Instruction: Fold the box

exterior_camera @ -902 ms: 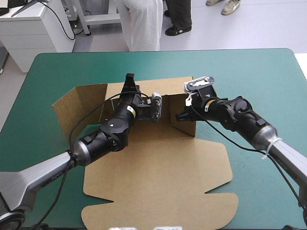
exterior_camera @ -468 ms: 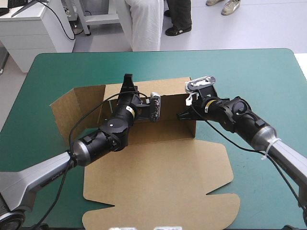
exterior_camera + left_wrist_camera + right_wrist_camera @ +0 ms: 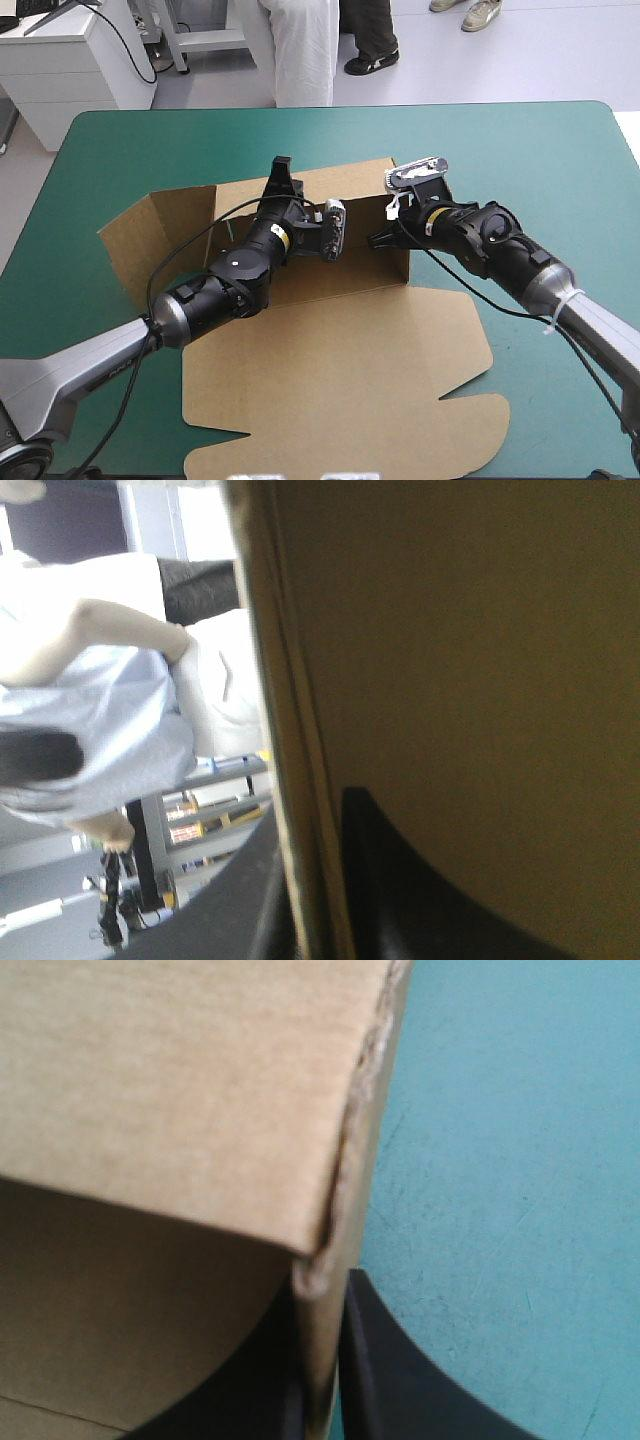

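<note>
The left tool [image 3: 310, 825] is opening to let go of the box [image 3: 300, 300]: in its wrist view one black finger lies on each face of an upright board edge, nearly pressed together with the sheet between them. From the high view it is at the top edge of the rear wall [image 3: 350, 180], which stands raised at the 12 o'clock side of the box.

The right tool [image 3: 322, 1300] is clamped on the box, its two black fingers squeezing the thin edge of board where two panels meet in a creased corner. The teal-green table [image 3: 500, 1160] shows just beside that corner. In the high view this tool holds the right wall [image 3: 396, 268], upright at the 3 o'clock side.

The box sits around the middle of the table. Its left flap [image 3: 150, 235] leans outward toward 9 o'clock, only partly raised. The lid [image 3: 340, 380], a broad sheet with notched edges, lies flat on the table and runs toward 6 o'clock, close to the near edge. Both arms reach over the box from the 6 o'clock side.
</note>
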`<state>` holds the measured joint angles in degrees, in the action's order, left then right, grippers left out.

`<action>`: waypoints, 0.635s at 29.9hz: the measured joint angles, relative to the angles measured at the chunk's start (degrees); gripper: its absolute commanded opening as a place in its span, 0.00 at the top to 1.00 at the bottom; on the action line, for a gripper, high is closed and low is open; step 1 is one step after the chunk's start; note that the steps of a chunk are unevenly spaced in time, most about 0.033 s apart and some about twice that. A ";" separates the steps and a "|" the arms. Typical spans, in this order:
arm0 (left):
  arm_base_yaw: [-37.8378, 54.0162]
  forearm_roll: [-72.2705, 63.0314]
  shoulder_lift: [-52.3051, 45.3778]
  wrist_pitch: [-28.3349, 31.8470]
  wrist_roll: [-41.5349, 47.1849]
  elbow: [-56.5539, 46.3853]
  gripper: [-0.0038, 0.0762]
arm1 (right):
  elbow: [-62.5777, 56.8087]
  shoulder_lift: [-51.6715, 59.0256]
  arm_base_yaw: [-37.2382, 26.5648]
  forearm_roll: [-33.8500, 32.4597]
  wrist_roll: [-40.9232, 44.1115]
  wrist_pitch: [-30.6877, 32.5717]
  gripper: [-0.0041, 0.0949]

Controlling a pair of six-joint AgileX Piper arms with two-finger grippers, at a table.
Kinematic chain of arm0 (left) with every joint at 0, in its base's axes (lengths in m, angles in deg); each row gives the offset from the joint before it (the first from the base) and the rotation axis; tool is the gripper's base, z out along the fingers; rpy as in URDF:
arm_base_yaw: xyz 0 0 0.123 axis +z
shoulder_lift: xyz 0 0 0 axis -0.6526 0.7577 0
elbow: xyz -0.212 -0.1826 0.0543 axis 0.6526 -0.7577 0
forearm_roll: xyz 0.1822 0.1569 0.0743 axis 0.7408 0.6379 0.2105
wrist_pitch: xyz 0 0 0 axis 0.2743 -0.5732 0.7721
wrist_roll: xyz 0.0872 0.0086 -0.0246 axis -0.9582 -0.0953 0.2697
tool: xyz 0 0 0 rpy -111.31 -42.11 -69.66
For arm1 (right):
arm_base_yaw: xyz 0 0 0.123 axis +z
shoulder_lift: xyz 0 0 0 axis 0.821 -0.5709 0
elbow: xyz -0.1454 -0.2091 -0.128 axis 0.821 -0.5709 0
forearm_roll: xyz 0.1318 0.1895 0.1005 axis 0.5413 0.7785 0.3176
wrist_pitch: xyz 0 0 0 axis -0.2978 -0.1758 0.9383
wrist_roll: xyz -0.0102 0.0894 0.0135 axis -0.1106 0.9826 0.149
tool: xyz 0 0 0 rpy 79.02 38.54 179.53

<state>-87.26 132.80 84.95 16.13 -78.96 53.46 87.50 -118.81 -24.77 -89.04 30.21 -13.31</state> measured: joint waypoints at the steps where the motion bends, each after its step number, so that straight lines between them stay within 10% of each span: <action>1: -0.23 0.44 0.06 0.77 -0.26 0.00 0.56 | 0.00 0.00 0.13 -0.12 0.00 -0.12 0.98; 5: -0.35 1.18 0.06 2.18 -0.56 0.00 0.38 | 0.00 0.00 0.31 -0.55 0.45 -1.01 0.98; 19: -8.39 0.80 -0.45 -6.68 0.82 0.00 0.37 | 0.16 -3.33 0.31 -11.21 11.46 -4.00 0.98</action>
<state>-95.65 133.61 84.51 9.45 -78.14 53.46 87.66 -122.14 -24.47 -100.25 41.67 -17.31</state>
